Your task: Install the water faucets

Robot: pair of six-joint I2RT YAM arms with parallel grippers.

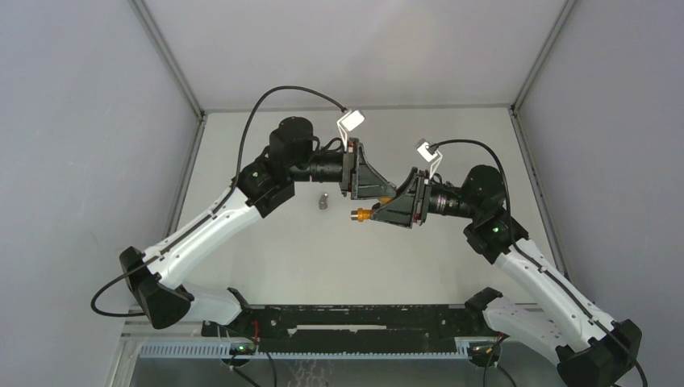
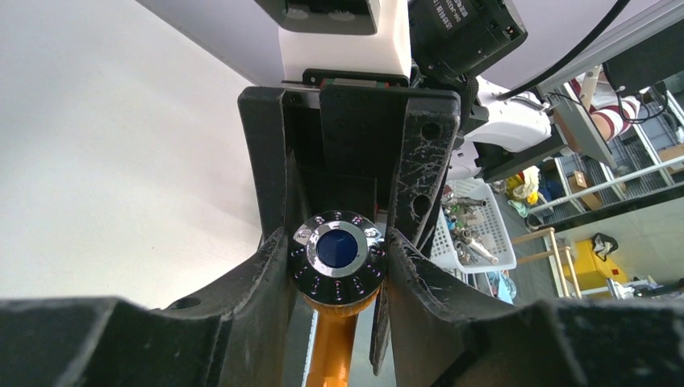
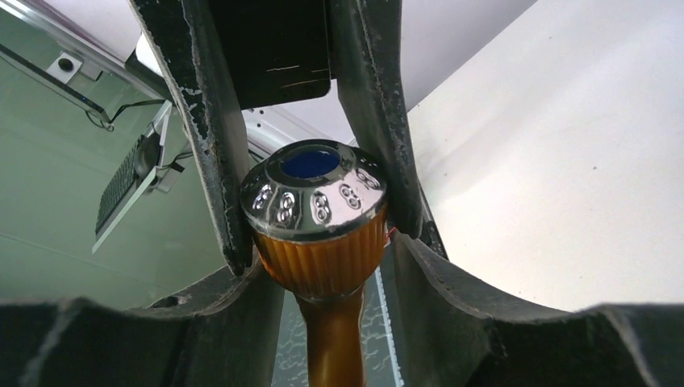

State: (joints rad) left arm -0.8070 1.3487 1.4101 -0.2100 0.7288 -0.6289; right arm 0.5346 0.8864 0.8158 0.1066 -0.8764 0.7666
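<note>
The orange tap body [image 1: 360, 214] hangs above the table's middle, a silvery capped end sticking out to the left. My left gripper [image 1: 390, 194] and right gripper [image 1: 379, 212] meet tip to tip on it. In the left wrist view my gripper [image 2: 339, 266] presses both sides of the silvery round end [image 2: 339, 251], which has a blue centre. In the right wrist view my gripper [image 3: 323, 258] closes on the smooth orange body below the ribbed part. The tiny grey fitting [image 1: 323, 201] stands alone on the table, left of the grippers.
Grey enclosure walls [image 1: 97, 121] ring the pale table. A black rail [image 1: 347, 321] runs along the near edge between the arm bases. A white basket of metal fittings [image 2: 476, 234] shows beyond the table in the left wrist view.
</note>
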